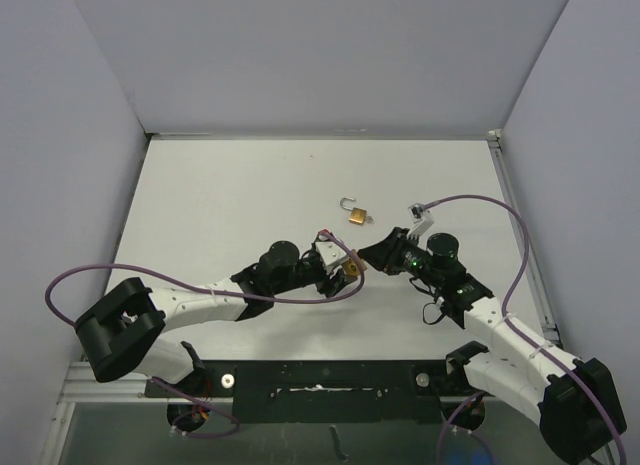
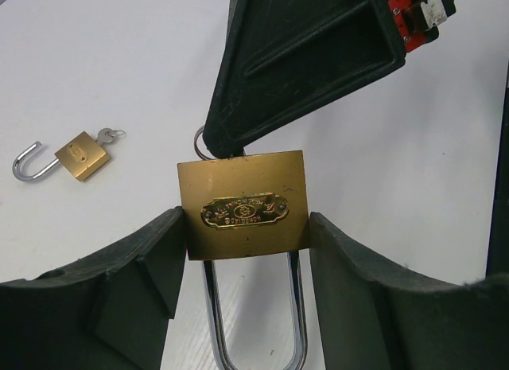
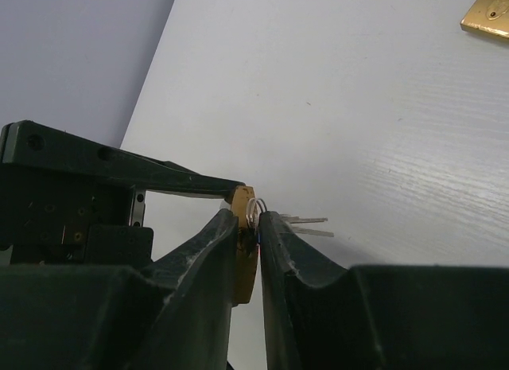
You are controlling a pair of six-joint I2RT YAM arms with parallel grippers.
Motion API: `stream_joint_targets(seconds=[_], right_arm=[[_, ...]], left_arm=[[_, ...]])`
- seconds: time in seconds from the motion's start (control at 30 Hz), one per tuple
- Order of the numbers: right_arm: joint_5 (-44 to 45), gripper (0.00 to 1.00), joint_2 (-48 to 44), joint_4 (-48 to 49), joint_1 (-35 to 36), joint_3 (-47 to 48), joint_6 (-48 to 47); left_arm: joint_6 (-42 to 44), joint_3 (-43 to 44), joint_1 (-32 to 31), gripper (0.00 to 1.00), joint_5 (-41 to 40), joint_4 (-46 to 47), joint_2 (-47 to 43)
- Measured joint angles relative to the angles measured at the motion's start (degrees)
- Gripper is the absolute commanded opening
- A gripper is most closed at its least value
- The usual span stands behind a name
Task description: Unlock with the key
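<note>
My left gripper (image 1: 340,272) is shut on a brass padlock (image 2: 242,203), gripping its body by the sides. The steel shackle (image 2: 296,306) points back toward the wrist and is closed. My right gripper (image 1: 366,257) meets it from the right. Its fingers (image 2: 302,60) are shut on the key at the padlock's bottom edge. The key ring (image 2: 199,143) shows there. In the right wrist view the gripper (image 3: 250,220) pinches the key against the padlock (image 3: 242,259). The ring (image 3: 255,208) and spare keys (image 3: 306,224) stick out beyond the tips.
A second, smaller brass padlock (image 1: 356,216) lies on the white table (image 1: 220,205) just beyond the grippers. Its shackle is open and a key is in it. It also shows in the left wrist view (image 2: 81,155). Grey walls enclose the table on three sides.
</note>
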Motion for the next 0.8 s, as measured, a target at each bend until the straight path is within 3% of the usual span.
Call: stream_joint_targets(seconds=[0.2,0.43,0.8], right_arm=[[0.02,0.00,0.00,0.07,-0.28,-0.04,0.15],[0.07,0.00,0.17,0.04,-0.33,-0.04,0.90],[2.86,0.00,0.63,-1.95,-0.42,-0.02,2.10]], left_arm=[[0.98,0.13,0.00,0.00,-0.02,-0.09,0.00],[3.04,0.52,-1.05,0.00,-2.14,-1.05,0.00],[7.39,3.93,-6.05,0.00,-13.29,-5.29,2.89]])
